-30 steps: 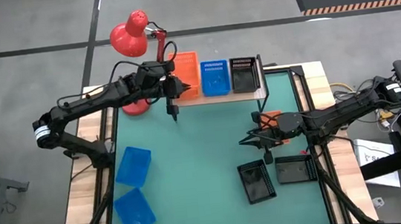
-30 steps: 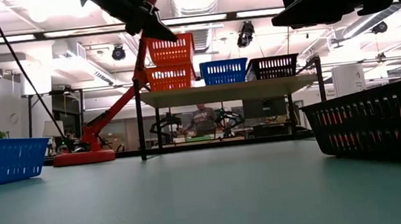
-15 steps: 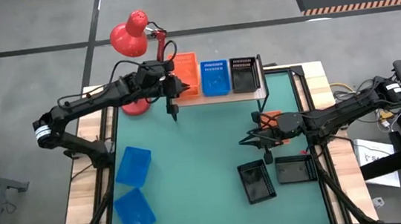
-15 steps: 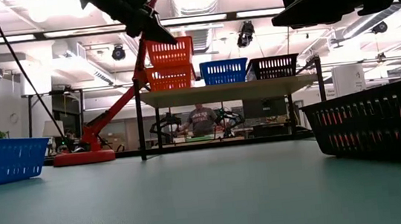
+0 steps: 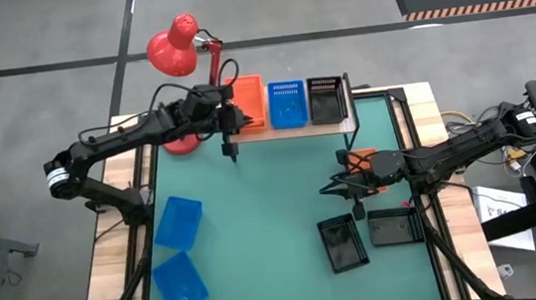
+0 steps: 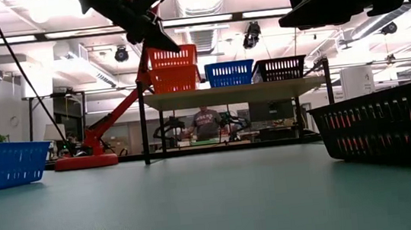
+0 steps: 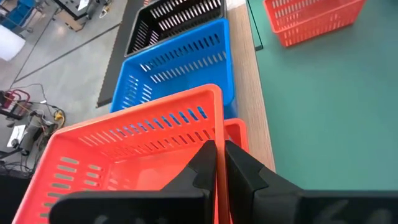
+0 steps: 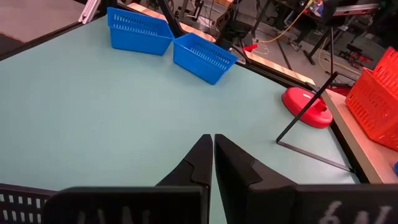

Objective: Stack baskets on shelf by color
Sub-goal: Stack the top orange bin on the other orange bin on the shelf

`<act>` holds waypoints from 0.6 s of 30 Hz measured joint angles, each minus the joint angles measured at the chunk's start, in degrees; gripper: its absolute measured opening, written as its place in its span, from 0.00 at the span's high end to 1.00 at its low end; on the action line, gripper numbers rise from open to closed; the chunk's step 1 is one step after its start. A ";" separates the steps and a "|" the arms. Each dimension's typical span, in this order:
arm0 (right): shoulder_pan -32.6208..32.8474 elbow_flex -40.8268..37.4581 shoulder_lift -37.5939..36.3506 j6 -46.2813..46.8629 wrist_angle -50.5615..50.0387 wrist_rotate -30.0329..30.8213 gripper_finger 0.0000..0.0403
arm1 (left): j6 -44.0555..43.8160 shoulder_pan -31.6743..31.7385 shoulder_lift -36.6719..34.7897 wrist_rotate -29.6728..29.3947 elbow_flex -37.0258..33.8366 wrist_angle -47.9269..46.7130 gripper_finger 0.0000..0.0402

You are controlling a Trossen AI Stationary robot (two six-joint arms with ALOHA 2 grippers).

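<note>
Standing beside the shelf's (image 5: 291, 131) left end, a red desk lamp (image 5: 174, 46) is seen close beside the left gripper (image 5: 229, 134), whose fingers are pinched on the rim of an orange basket (image 7: 134, 158) lowered onto a second orange basket (image 6: 173, 79) at that end. One blue basket (image 5: 286, 104) and one black basket (image 5: 326, 99) are lined up beside them. Well in front of the shelf, two blue baskets (image 5: 176, 223) and two black baskets (image 5: 343, 243) are left on the table (image 5: 264, 210). A third orange basket (image 7: 311, 18) sits under the right gripper (image 5: 355, 199), whose fingers are closed and empty.
</note>
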 joint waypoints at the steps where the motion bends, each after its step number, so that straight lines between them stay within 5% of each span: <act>1: 0.00 0.00 0.00 0.00 0.00 0.00 0.98 | -0.01 0.00 0.00 0.00 -0.22 0.09 1.00; 18: 0.00 0.00 0.00 0.44 -0.15 0.00 0.98 | -1.53 0.00 -0.04 -0.44 -0.93 2.29 0.84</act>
